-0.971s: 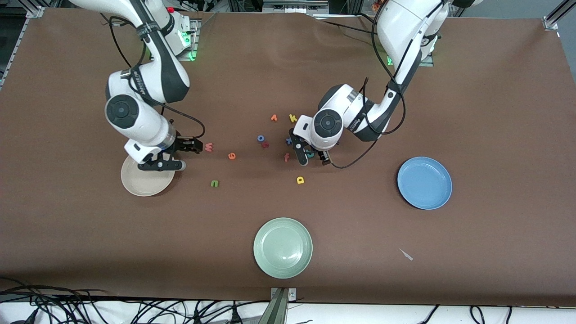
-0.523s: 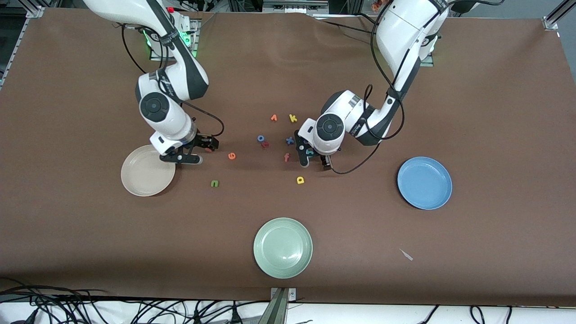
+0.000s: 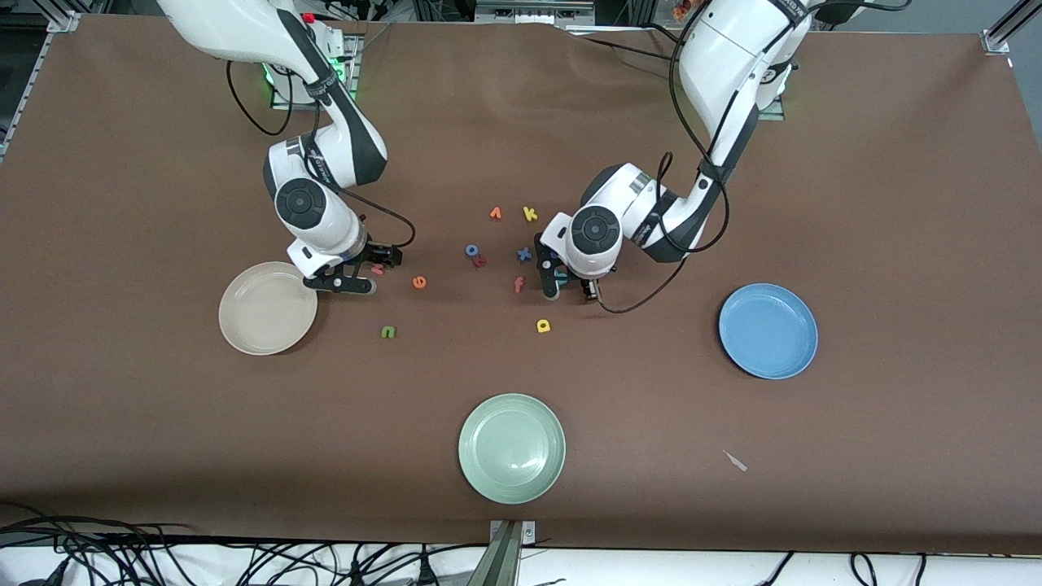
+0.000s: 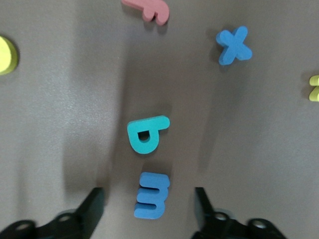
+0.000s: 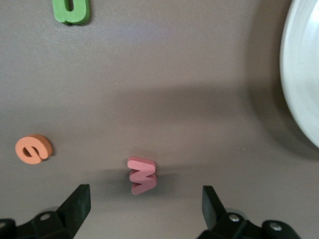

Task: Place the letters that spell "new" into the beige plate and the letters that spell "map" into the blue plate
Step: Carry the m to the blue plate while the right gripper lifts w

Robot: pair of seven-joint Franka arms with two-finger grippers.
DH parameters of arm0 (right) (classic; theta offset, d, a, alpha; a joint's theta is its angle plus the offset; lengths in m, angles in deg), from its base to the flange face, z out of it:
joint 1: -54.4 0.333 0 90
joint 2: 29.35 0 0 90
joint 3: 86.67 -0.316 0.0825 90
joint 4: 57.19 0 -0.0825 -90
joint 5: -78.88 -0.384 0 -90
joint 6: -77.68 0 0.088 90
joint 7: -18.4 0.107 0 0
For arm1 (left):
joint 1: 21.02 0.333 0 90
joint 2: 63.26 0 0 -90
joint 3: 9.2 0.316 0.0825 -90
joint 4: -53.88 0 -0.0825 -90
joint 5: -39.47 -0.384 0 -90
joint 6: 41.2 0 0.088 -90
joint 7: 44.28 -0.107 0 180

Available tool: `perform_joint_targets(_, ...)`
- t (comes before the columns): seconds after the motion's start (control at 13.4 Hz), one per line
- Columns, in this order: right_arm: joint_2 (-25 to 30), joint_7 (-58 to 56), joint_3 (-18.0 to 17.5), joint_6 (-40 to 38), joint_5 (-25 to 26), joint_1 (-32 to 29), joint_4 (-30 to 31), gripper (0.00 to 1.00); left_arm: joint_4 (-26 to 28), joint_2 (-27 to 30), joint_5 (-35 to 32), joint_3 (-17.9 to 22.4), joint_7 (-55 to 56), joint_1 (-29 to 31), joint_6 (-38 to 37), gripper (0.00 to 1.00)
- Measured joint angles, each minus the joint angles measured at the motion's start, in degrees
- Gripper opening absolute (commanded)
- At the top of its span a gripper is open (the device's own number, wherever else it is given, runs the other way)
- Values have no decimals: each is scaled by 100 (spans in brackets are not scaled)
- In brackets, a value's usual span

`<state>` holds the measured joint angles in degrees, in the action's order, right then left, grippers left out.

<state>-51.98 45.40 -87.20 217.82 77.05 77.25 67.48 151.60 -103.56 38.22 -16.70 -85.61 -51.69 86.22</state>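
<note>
Three round plates sit on the brown surface (image 3: 895, 203): the beige plate (image 3: 267, 308) toward the right arm's end, the blue plate (image 3: 768, 330) toward the left arm's end, and a pale green plate (image 3: 511, 448) nearest the front camera. All three are bare.

About a dozen task letters lie flat on the surface. The right end effector (image 5: 144, 209) hangs low over the pink w (image 5: 141, 175), fingers spread wide on either side, gripping nothing. The orange e (image 3: 419, 282) and green n (image 3: 388, 331) lie apart nearby.

The left end effector (image 4: 149, 211) brackets the blue m (image 4: 152, 195), fingers apart and clear of it. The m's long axis runs along the gap between them, toward the teal a (image 4: 146, 134) just past it. The yellow p (image 3: 544, 325) lies nearer the front camera.
</note>
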Motion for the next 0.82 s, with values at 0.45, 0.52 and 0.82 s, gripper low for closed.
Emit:
perform_joint_targets(0.45, -202, 9, 0, 202, -134, 0, 0, 81, -20, 13, -113, 7, -97, 11, 10, 2)
perform_joint_targets(0.52, -227, 10, 0, 228, -143, 0, 0, 76, -52, 35, -113, 15, -158, 32, -84, 2)
perform_joint_targets(0.82, -245, 11, -19, 267, -155, 0, -1, 47, -220, 516, -115, 51, -342, 400, -1232, 2)
